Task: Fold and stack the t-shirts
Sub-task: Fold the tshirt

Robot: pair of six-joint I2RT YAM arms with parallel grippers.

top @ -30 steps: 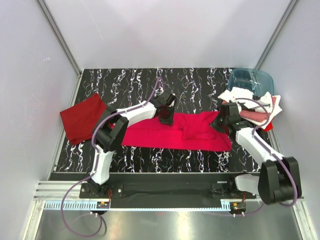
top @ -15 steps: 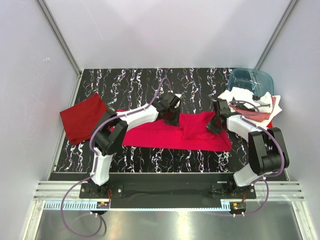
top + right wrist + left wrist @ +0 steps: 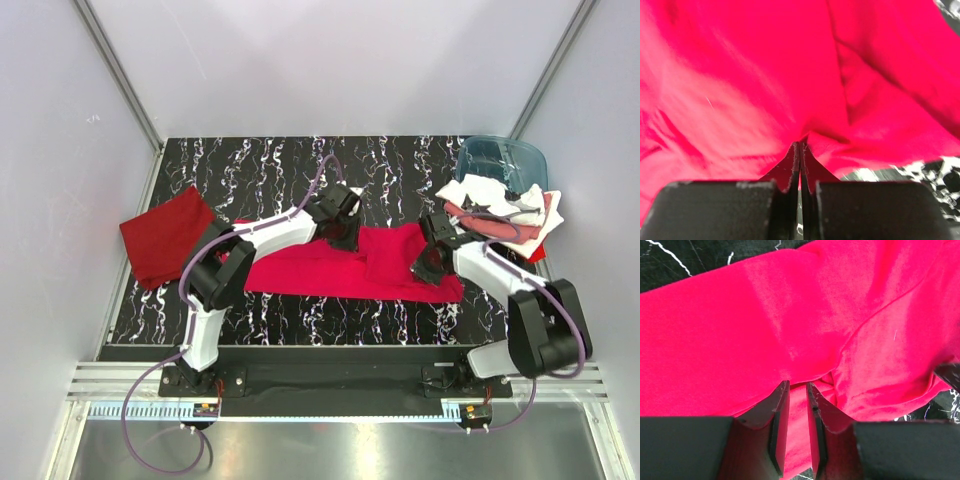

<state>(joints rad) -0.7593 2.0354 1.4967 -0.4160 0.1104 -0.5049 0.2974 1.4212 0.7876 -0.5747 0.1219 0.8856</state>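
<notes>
A bright crimson t-shirt (image 3: 310,270) lies spread across the middle of the black marbled table (image 3: 260,170). My left gripper (image 3: 343,238) is at its far edge; in the left wrist view its narrowly parted jaws (image 3: 796,385) are around a fold of the crimson cloth (image 3: 805,315). My right gripper (image 3: 432,265) is on the shirt's right end. Its jaws (image 3: 800,145) are pressed together, pinching a pucker of crimson cloth (image 3: 765,75). A darker red t-shirt (image 3: 165,235) lies folded at the left. More t-shirts, white, pink and red, are piled (image 3: 505,208) at the right.
A translucent blue-teal plastic tub (image 3: 503,160) stands at the back right, behind the pile. White walls enclose the table on three sides. The arms' bases sit on a rail (image 3: 330,375) along the near edge.
My right gripper has shut on the shirt's right end and moved a little toward the near edge. The left gripper shifted slightly right along the far edge, then stayed put.
</notes>
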